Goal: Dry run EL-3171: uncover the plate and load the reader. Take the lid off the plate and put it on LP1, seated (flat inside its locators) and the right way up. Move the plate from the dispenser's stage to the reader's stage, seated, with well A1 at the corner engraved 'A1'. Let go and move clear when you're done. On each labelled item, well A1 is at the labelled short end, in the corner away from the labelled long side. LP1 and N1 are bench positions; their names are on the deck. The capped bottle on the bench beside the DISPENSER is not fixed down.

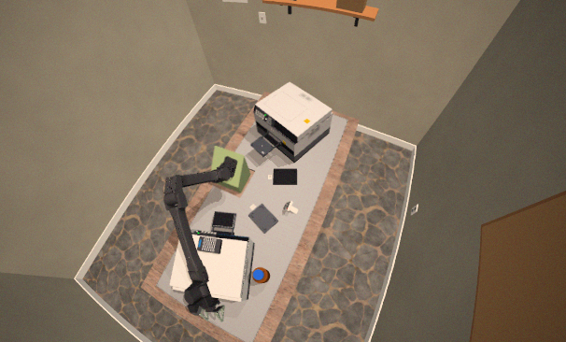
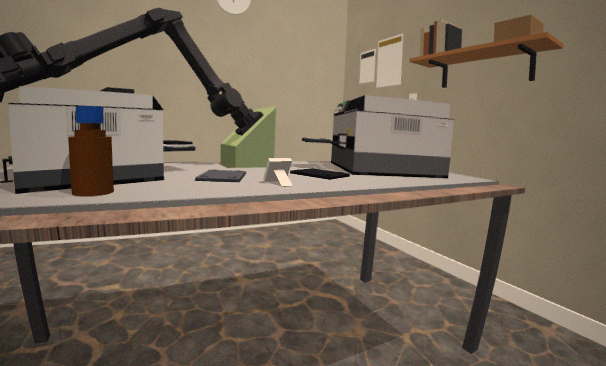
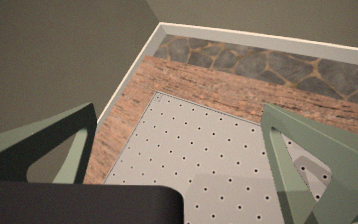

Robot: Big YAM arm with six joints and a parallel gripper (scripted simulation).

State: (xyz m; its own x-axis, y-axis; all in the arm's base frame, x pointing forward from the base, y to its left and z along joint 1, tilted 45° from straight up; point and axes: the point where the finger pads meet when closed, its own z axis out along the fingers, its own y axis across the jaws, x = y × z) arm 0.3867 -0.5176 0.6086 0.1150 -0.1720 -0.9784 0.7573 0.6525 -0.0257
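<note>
My gripper (image 1: 212, 314) (image 3: 179, 112) is open and empty, beyond the dispenser's rear end; in the exterior view it is partly cut off at the left edge. The dispenser (image 1: 232, 276) has a dark plate-sized item (image 1: 224, 219) on its stage; whether it is lidded, and its A1 corner, cannot be told. The reader (image 1: 293, 108) (image 2: 403, 135) has its stage (image 1: 262, 146) (image 2: 317, 140) out, with no plate visible on it. A black bench position (image 1: 285, 177) (image 2: 320, 173) and a grey one (image 1: 263, 218) (image 2: 221, 175) lie between the instruments; their names are unreadable.
The brown bottle (image 1: 263, 276) (image 2: 91, 165) with a blue cap stands beside the dispenser. A green sloped block (image 1: 242, 179) (image 2: 250, 152) is at the arm's base. A small white stand (image 1: 292, 207) (image 2: 279, 164) is near the grey position. The arm reaches over the dispenser's top.
</note>
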